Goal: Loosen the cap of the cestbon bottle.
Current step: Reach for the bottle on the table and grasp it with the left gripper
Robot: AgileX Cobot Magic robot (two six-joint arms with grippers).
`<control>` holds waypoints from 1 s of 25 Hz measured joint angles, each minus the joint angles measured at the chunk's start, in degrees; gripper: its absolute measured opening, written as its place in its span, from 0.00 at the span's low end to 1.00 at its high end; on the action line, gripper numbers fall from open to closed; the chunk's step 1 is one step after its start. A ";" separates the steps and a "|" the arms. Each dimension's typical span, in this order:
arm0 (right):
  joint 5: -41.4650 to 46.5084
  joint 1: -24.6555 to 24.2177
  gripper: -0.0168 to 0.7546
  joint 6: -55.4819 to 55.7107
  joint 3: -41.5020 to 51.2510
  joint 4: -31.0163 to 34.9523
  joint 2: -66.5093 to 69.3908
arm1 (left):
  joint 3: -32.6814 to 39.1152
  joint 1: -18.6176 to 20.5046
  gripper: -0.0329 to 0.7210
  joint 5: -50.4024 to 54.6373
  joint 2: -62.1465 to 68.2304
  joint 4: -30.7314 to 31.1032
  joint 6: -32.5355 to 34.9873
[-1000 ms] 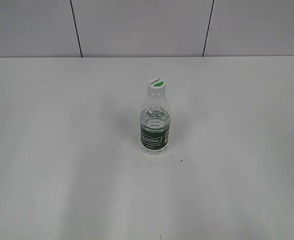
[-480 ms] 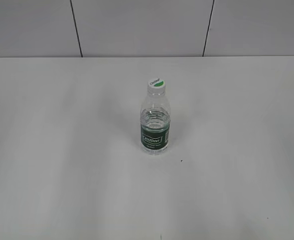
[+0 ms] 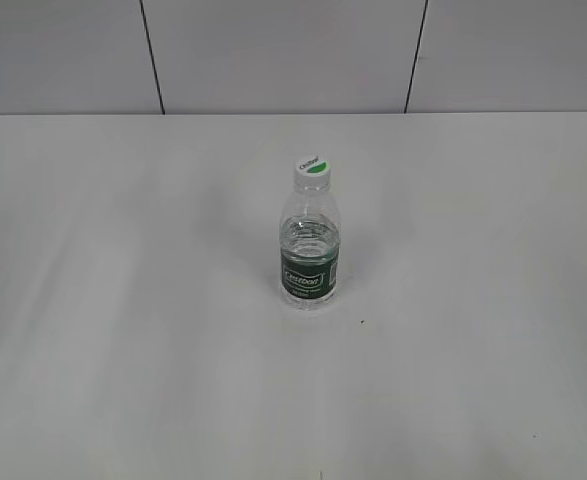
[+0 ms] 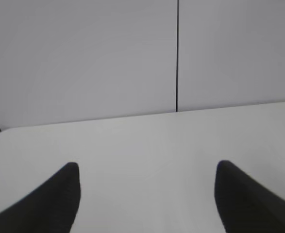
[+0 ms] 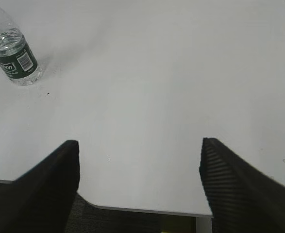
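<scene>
Between my left gripper's (image 4: 147, 194) spread fingers lies only bare white table (image 4: 147, 141). My right gripper (image 5: 140, 184) is likewise spread wide, holding nothing, hovering over the table's near edge. Well beyond it (up to its left) the cestbon bottle (image 5: 12, 54) stands upright, mid-table, its white cap (image 3: 312, 168) on top.

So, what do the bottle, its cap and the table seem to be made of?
The cestbon bottle looks like thin clear plastic: the water shows through it, and the shoulder is ribbed. Its dark green label band seems a glossy printed film. The cap looks like opaque white plastic with a green printed patch on top. The table has a smooth, matte white surface, perhaps laminate; the material underneath cannot be told.
</scene>
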 joint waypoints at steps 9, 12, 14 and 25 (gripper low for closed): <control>0.00 0.00 0.78 0.00 0.00 0.00 0.00 | 0.12 -0.28 0.73 -18.28 18.92 14.25 -2.95; 0.00 0.00 0.78 0.00 0.00 0.00 0.00 | 0.12 -0.28 0.73 -28.79 25.89 22.18 -3.72; 0.00 0.00 0.78 0.00 0.00 0.00 0.00 | 0.12 -0.36 0.73 -33.57 30.77 26.52 -6.44; 0.00 0.00 0.78 0.00 0.00 0.00 0.00 | -6.44 -0.54 0.83 -35.79 43.53 51.56 -14.96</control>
